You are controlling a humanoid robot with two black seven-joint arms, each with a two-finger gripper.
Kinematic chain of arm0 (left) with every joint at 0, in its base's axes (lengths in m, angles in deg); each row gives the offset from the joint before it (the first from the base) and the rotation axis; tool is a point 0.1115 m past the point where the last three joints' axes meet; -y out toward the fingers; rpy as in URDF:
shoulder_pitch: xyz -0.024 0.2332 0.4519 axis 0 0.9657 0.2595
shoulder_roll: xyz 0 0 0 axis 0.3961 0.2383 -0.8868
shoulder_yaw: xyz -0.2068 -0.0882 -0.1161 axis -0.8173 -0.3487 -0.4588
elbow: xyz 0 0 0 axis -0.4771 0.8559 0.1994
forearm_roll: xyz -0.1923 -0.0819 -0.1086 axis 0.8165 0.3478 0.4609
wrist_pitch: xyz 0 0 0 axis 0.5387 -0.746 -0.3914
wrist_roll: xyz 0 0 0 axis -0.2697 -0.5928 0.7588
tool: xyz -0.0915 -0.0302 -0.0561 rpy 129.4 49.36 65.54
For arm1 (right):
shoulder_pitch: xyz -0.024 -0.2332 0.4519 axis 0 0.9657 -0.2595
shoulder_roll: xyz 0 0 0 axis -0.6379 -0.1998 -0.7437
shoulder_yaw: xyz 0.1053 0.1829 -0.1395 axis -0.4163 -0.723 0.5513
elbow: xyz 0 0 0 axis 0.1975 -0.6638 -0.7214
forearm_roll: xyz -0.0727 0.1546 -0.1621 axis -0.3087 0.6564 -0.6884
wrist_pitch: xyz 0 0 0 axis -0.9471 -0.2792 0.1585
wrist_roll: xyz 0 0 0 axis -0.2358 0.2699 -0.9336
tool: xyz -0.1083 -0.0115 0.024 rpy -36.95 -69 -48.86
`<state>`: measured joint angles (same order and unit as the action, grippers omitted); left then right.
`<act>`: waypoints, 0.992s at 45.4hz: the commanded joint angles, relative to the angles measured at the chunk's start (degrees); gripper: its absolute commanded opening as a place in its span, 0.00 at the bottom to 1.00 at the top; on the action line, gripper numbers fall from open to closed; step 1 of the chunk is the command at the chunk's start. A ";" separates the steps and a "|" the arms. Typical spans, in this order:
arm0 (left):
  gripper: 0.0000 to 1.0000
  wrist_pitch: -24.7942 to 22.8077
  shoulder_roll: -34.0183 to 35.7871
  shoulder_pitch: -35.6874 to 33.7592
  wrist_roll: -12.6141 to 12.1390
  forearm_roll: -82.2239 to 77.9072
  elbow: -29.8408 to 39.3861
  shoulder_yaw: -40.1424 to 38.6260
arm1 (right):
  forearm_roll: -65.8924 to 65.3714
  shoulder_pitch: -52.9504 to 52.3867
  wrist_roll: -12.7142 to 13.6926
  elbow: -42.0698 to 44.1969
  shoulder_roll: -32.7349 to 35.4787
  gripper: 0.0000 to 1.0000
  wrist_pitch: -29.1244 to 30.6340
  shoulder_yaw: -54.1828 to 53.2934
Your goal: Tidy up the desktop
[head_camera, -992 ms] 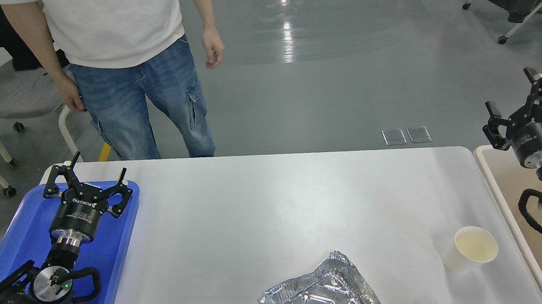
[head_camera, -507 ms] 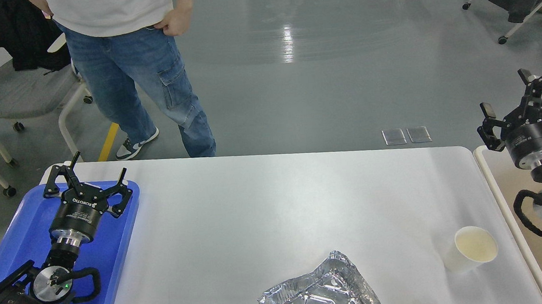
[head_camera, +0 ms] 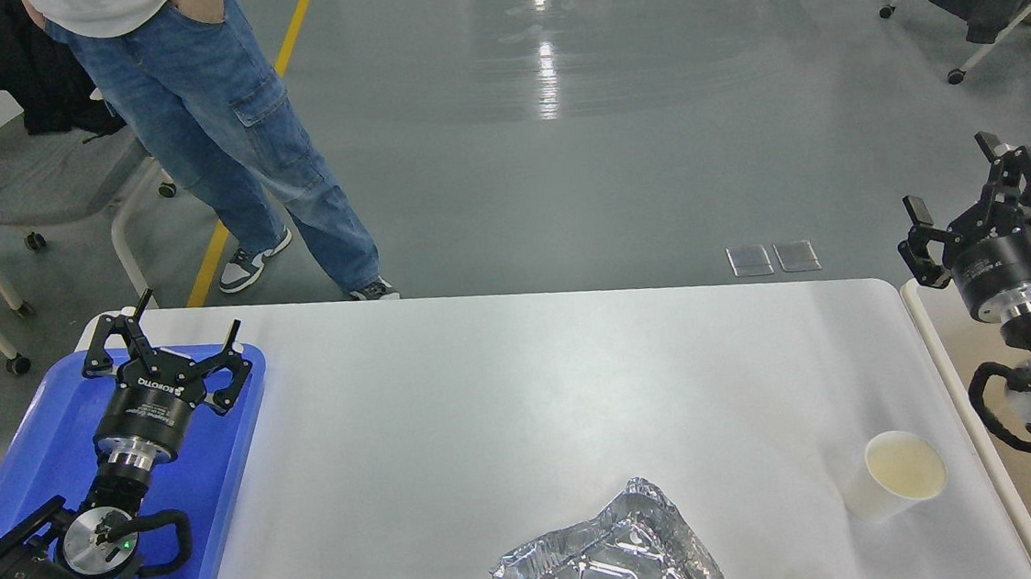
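My left gripper [head_camera: 167, 332] body carries white lettering, reads roughly "KOROTIQ". Right gripper [head_camera: 954, 196] has a small white label, too small to read.

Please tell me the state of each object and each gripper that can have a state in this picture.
left gripper: open, empty, over the blue tray.
right gripper: open, empty.
paper cup: upright on the desktop; contents unclear.
foil container: crumpled, open side up.

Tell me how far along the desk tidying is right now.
Barely started, it seems. Nothing is in hand: the left end effector is open over the blue tray, and the right end effector is open by the beige bin. Left on the desktop: the crumpled foil container and the paper cup.
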<state>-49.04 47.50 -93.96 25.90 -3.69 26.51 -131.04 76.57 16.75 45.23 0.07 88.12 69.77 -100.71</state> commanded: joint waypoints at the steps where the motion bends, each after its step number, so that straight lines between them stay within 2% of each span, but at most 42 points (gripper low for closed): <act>1: 0.99 0.00 0.00 0.04 0.03 0.00 0.00 -0.01 | 0.17 -0.39 -0.03 0.35 1.33 1.00 -0.41 -0.15; 9: 0.99 0.00 0.00 -0.04 -0.06 0.00 0.00 -0.01 | 0.09 -1.27 0.76 -0.09 3.61 1.00 -0.06 1.43; 13: 0.99 0.00 0.00 -0.04 -0.06 0.00 0.00 -0.01 | -0.62 -3.11 1.46 -0.09 7.12 1.00 -0.06 6.24; 20: 0.99 0.00 0.00 -0.04 -0.06 0.00 0.00 -0.01 | 0.35 -14.00 3.92 -0.18 17.31 1.00 -0.06 26.10; 26: 0.99 0.00 0.00 -0.04 -0.06 0.00 0.00 -0.01 | -0.26 -26.82 4.72 -0.18 21.54 1.00 0.12 46.13; 37: 0.99 0.00 0.00 -0.04 -0.06 0.00 0.09 -0.01 | -2.19 -50.74 5.07 -1.76 20.49 1.00 2.92 82.79; 45: 0.99 0.00 -0.08 -0.04 -0.06 0.00 0.09 -0.01 | -10.80 -63.84 6.12 -8.78 17.51 1.00 6.09 95.99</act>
<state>-49.04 47.45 -94.00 25.83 -3.69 26.54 -131.04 73.44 -28.04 50.03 -2.44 107.10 72.55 -28.73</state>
